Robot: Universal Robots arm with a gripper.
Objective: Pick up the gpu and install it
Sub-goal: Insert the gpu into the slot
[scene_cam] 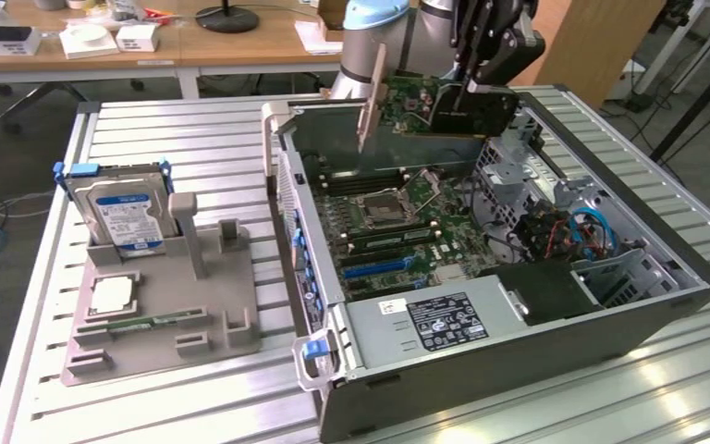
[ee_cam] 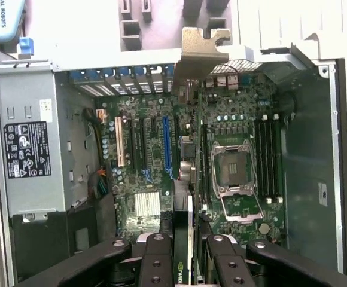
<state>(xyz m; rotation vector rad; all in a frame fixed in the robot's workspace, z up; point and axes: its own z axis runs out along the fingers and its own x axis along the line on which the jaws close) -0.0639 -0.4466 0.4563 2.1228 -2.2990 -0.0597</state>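
The gpu hangs in the air above the far end of the open computer case, held upright with its grey metal end bracket toward the exterior view's left. My gripper is shut on the card's upper edge. In the wrist view the gpu runs edge-on between my black fingers, and its bracket lies over the case's rear wall. My gripper looks straight down on the motherboard, with its blue slot just beside the card's line.
A grey fixture stands on the slatted metal table at the exterior view's left, holding a silver hard drive, a processor chip and a green memory stick. A power supply fills the case's near corner.
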